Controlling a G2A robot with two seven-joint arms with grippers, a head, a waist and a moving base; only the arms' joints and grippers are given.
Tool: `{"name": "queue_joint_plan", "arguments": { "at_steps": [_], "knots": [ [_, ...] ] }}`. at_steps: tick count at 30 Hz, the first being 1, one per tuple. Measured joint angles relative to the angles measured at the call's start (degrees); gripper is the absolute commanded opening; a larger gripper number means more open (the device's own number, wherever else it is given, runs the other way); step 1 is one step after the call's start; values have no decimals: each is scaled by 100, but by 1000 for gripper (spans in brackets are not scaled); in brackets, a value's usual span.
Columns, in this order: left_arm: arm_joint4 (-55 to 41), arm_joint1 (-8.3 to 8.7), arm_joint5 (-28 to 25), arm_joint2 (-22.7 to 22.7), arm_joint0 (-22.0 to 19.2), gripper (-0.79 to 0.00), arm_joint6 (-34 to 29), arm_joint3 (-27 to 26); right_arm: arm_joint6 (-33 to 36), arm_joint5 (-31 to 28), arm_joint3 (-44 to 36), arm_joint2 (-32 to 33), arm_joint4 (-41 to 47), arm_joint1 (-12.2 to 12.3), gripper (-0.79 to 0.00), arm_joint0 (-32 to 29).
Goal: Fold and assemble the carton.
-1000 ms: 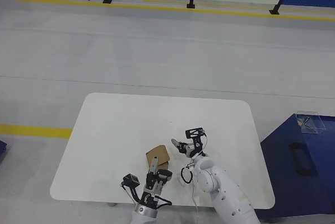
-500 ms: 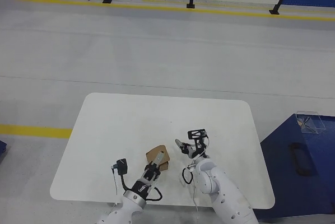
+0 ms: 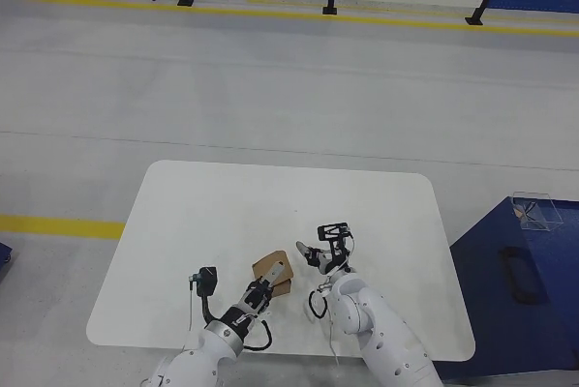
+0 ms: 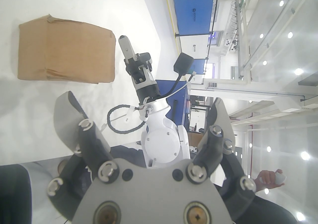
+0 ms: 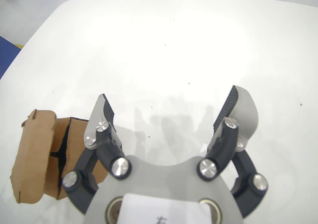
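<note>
Carton (image 4: 65, 51) lies on the table (image 3: 270, 193); left claw (image 4: 141, 98) spread apart — right claw (image 5: 171, 100) likewise, beside it.

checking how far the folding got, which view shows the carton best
The right wrist view: the carton shows its end face, with one flap standing loose and a dark gap between the folded-in flaps. The left wrist view gives its plain closed sides; the top view shows it small on the table.

Factory hall: yellow floor lines (image 3: 38, 225), blue partition screens (image 4: 193, 11)
</note>
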Motion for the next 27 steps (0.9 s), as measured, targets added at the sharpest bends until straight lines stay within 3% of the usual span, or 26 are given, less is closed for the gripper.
{"name": "queue_joint_plan", "arguments": {
  "at_steps": [4,9,14,21,26,27],
  "knots": [
    [-26,28,113,-153,-144,0,-216,118,-241,-250,-132,26,-27,15,0,-155],
    [729,181,980,-566,-757,0,-1407,224,-398,-361,-406,89,-179,48,0,-391],
    [1581,296,1795,-542,-1348,0,-2457,589,-231,-515,-556,182,-93,69,0,-500],
    [1987,278,2012,32,-1948,0,-2664,1419,-135,-580,-401,71,-91,35,0,-408],
    [1907,248,2063,166,-2181,-6,-2530,1845,-165,-579,-230,-17,-87,-1,0,-297],
    [1832,240,2074,158,-2206,-37,-2500,1876,-175,-588,-211,-22,-82,-5,0,-285]
  ]
}}
